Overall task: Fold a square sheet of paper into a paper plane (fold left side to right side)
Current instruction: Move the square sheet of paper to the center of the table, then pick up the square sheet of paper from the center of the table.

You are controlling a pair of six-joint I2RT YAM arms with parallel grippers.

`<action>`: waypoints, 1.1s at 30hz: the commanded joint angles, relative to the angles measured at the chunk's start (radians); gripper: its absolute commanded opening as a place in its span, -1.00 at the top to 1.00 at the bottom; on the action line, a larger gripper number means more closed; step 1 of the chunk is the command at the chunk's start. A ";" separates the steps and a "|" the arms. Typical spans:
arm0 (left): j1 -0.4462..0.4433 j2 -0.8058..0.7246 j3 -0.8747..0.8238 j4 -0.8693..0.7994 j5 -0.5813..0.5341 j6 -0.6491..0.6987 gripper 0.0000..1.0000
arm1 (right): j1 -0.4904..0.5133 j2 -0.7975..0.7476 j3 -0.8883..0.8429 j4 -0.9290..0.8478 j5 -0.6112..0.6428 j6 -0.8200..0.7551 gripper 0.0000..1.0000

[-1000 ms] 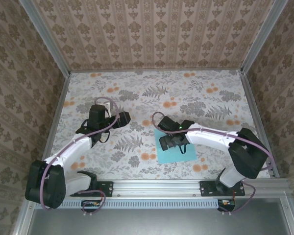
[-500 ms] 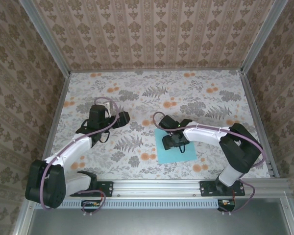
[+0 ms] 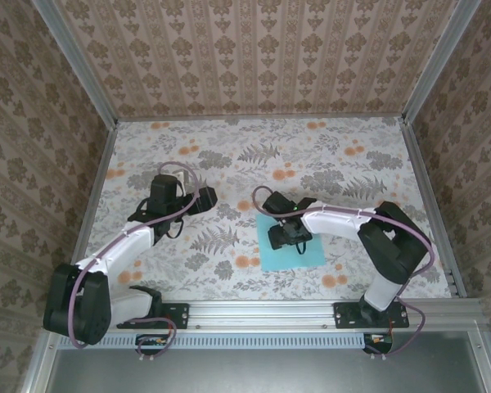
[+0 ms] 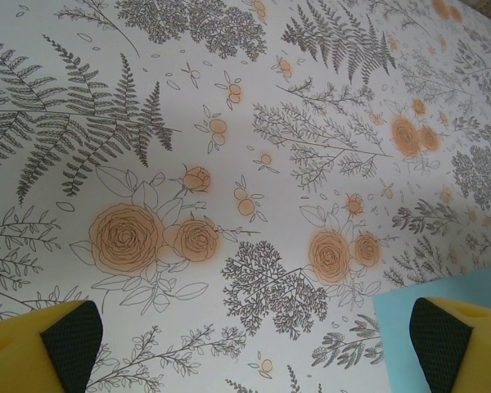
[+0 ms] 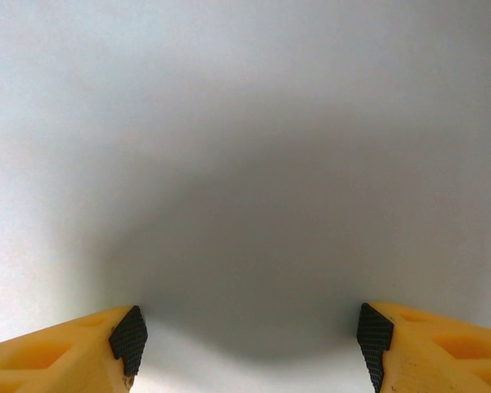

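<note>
Top view: the square sheet of paper [image 3: 299, 255] lies flat right of table centre, edges slightly askew, no long axis; right gripper [image 3: 282, 236] over its far-left part, left gripper [image 3: 198, 199] well apart. Left wrist: jaws wide, sheet corner [image 4: 395, 336] beside one finger. Right wrist: jaws apart, close above pale paper

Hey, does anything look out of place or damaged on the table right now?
Nothing stands out. The square sheet of paper lies flat on the table, with no visible tear, under the open right gripper.

right gripper [image 3: 282, 234]: edged left on square sheet of paper [image 3: 303, 255] | jaws narrowed | elbow drawn in
</note>
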 commanded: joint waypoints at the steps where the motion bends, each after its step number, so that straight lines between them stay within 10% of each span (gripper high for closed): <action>1: -0.001 0.003 0.033 -0.023 -0.013 -0.005 -1.00 | -0.019 0.083 0.042 0.028 -0.020 0.007 -0.46; 19: 0.002 0.067 0.088 -0.046 0.067 -0.041 -1.00 | -0.093 0.305 0.383 0.023 -0.069 -0.009 -0.46; 33: -0.103 0.396 0.245 0.067 0.364 -0.143 -0.20 | -0.249 0.089 0.293 0.031 -0.022 -0.091 -0.82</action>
